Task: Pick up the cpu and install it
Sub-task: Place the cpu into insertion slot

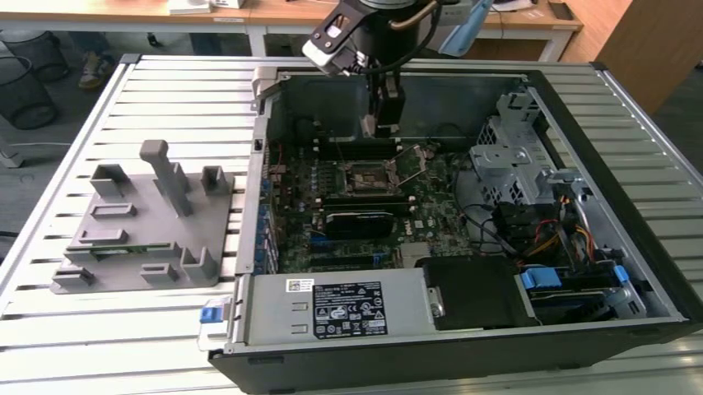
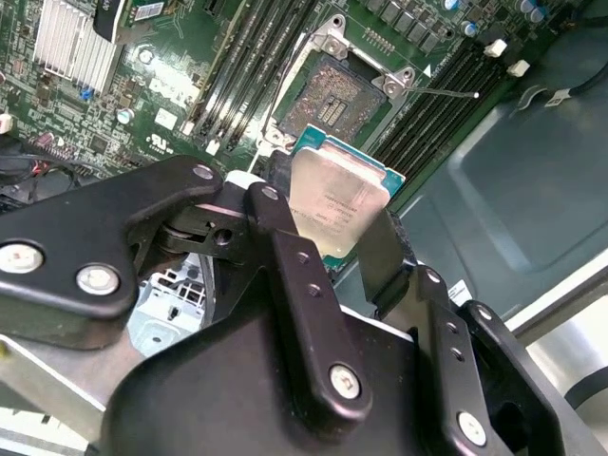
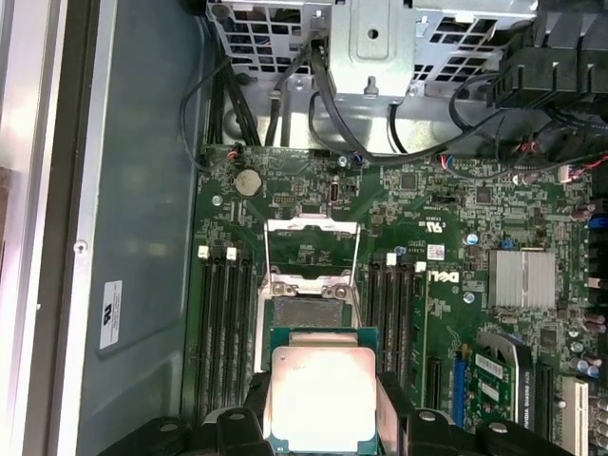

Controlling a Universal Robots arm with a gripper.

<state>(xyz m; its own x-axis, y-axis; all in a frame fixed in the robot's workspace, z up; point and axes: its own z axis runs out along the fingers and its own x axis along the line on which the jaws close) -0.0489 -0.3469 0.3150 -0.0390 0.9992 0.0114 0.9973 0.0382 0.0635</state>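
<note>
- So far the pick is done: my gripper (image 2: pixel 332 242) is clenched on the cpu (image 2: pixel 337 199). A finger (image 2: pixel 285 256) presses each of two opposite edges, and the silver top shows in both wrist views.
- The cpu hangs in the air inside the case (image 1: pixel 439 366), over the board (image 1: pixel 439 214) and near the socket (image 3: pixel 312 309), toward the case's far wall in the exterior view.
- What is left, as I judge it, is the seating. The socket lies bare, its load plate (image 3: pixel 312 237) swung back, and the cpu is not yet touching it.
- Memory slots (image 3: pixel 223 323) flank the socket on both sides but sit low on the board.
- The drive cage (image 1: pixel 511 156) stands well apart, at the exterior view's right.
- The case walls hem me in at the sides; the open top leaves room above.
- A grey fixture (image 1: pixel 143 222) sits on the bench (image 1: pixel 165 82) outside the case, at the exterior view's left.
</note>
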